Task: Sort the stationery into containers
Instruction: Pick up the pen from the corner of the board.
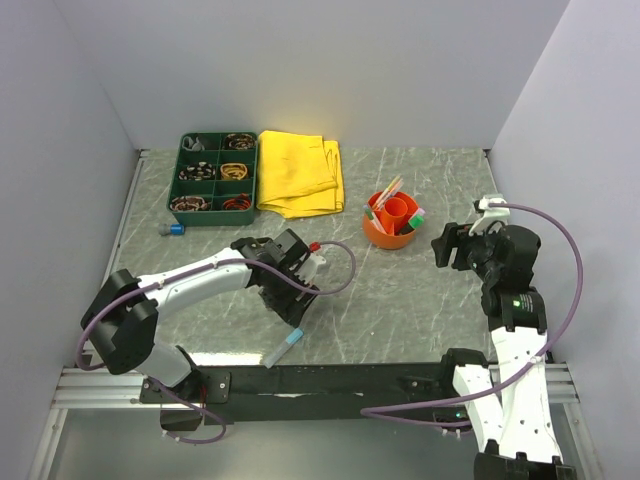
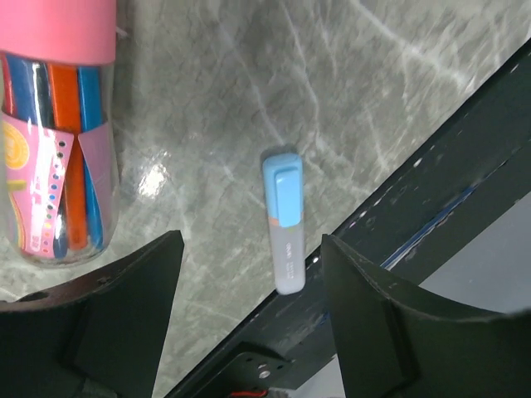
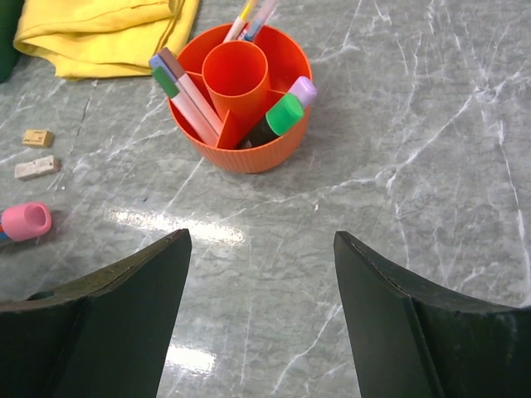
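Observation:
A grey highlighter with a blue cap (image 2: 283, 220) lies at the table's front edge, just beyond my open left gripper (image 2: 251, 246); it also shows in the top view (image 1: 283, 348). My left gripper (image 1: 297, 308) hovers above it, empty. A clear tube of pens with a pink cap (image 2: 58, 149) lies to its left. The orange pot (image 3: 241, 91) holds several pens and markers. My right gripper (image 3: 261, 240) is open and empty, a little short of the pot (image 1: 392, 220). The green tray (image 1: 213, 180) sits at the back left.
A folded yellow cloth (image 1: 300, 175) lies between tray and pot. A small blue marker (image 1: 172, 228) lies in front of the tray. Two small eraser bits (image 3: 36, 167) and a pink cap end (image 3: 25, 221) lie left of the pot. A black rail (image 2: 431, 191) borders the front.

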Tool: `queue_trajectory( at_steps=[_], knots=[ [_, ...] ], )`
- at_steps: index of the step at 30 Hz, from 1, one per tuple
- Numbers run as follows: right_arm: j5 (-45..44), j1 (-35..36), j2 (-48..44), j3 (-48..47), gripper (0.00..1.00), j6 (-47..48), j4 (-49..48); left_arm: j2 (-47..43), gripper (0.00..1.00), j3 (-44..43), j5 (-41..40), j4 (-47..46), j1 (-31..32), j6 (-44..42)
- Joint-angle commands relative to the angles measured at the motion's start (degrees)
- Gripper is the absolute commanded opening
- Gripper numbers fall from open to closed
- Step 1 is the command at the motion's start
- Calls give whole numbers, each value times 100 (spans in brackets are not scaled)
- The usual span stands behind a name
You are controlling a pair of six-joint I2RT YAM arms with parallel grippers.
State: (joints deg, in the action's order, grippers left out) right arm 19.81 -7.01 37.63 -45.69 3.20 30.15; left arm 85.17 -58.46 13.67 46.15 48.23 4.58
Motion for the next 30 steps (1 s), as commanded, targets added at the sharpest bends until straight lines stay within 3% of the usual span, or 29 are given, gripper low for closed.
queue_trajectory(
  at_steps=[1, 12, 26, 30],
  knots=[
    [110, -20, -89, -45, 77, -83, -133, -71, 72, 45, 206, -326, 55, 333],
    [31, -20, -238, 7, 77, -21, -53, 184, 72, 115, 92, -414, 661, 658],
    [128, -20, -265, 69, 77, 66, -80, 580, 70, 247, -383, -581, 670, 799],
    [172, -20, -212, 104, 78, 93, -124, 659, 65, 273, -462, -651, 662, 799]
  ],
)
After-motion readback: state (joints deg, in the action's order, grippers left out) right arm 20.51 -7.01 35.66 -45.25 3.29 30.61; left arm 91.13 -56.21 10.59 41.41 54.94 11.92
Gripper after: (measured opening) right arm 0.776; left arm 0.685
